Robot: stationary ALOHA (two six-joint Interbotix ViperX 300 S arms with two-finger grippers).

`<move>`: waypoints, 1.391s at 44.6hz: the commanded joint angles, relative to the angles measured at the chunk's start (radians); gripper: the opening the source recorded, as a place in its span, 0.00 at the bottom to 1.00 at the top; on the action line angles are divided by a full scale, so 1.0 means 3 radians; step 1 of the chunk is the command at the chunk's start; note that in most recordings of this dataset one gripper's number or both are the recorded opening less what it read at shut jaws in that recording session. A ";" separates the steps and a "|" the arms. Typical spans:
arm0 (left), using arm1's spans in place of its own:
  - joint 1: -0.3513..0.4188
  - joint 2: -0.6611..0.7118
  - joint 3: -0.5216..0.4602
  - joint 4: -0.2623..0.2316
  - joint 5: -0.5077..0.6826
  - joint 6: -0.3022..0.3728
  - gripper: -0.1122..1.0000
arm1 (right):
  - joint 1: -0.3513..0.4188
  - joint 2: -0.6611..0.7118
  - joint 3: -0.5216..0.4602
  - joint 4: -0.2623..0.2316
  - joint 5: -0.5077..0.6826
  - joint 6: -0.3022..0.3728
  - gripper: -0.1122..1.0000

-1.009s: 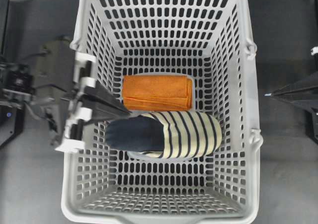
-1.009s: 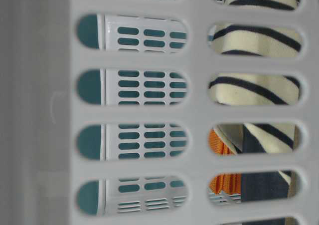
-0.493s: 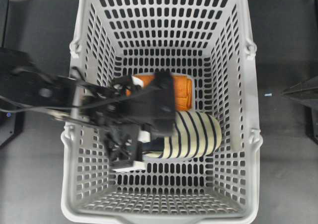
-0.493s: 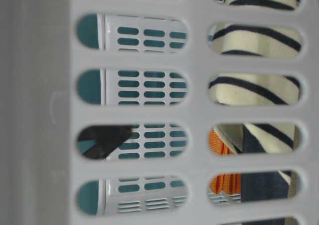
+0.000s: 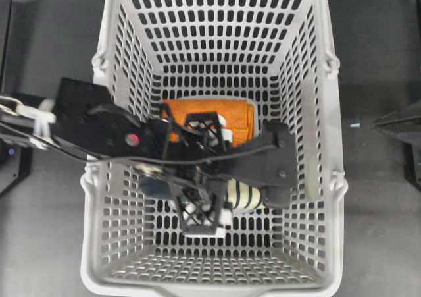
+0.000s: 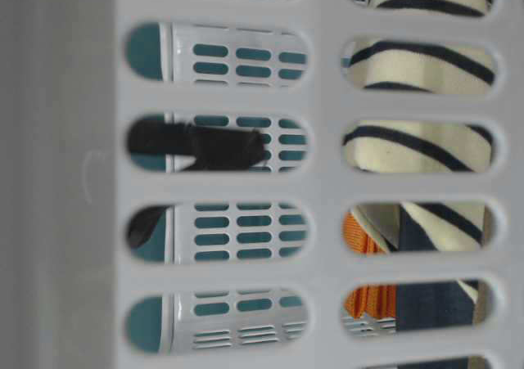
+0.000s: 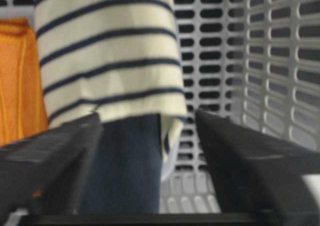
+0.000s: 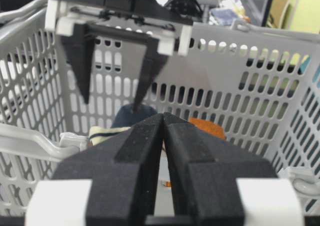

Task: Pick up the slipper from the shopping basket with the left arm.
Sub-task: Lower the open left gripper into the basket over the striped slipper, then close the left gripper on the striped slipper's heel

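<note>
While left tool (image 8: 114, 55) hangs spread, empty, above slipper (image 7: 107, 60), orange cloth (image 5: 237, 116) alongside.

no readable text, no labels, no brand marks, no numbers

From overhead, the black left arm (image 5: 118, 135) covers most of the cream, navy-striped fabric slipper (image 5: 245, 195) and part of the folded orange cloth (image 5: 238, 117); the grey slotted plastic basket (image 5: 112, 20) is cut off below
</note>
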 commanded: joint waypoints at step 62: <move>-0.0051 0.0159 -0.1161 0.0015 0.0844 -0.0205 0.15 | 0.0077 -0.0015 0.0026 0.0102 -0.0128 0.0184 0.10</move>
